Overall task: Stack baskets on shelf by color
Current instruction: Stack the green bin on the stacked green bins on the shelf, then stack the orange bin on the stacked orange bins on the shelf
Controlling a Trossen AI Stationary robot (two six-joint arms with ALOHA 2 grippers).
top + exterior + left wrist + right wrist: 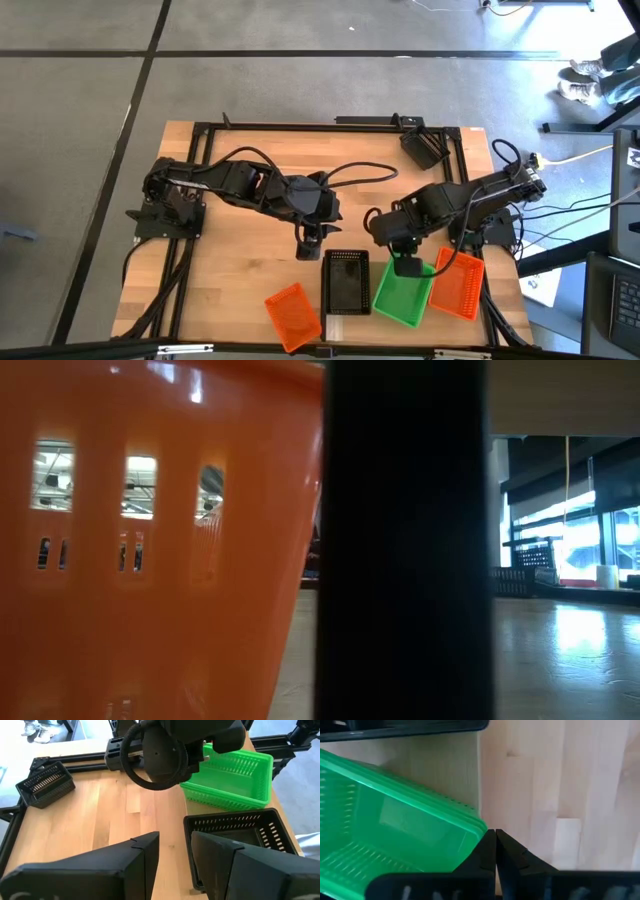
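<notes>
Grey floor surrounds the wooden tabletop, where baskets sit along the near edge: one orange basket, a black basket, a green basket and another orange basket. The right gripper, fingers pressed together, hovers empty above the green basket. The left gripper hovers spread beside the black basket. These thin perforated plastic baskets look light, springy and slick; a rim wall is the sensible hold.
</notes>
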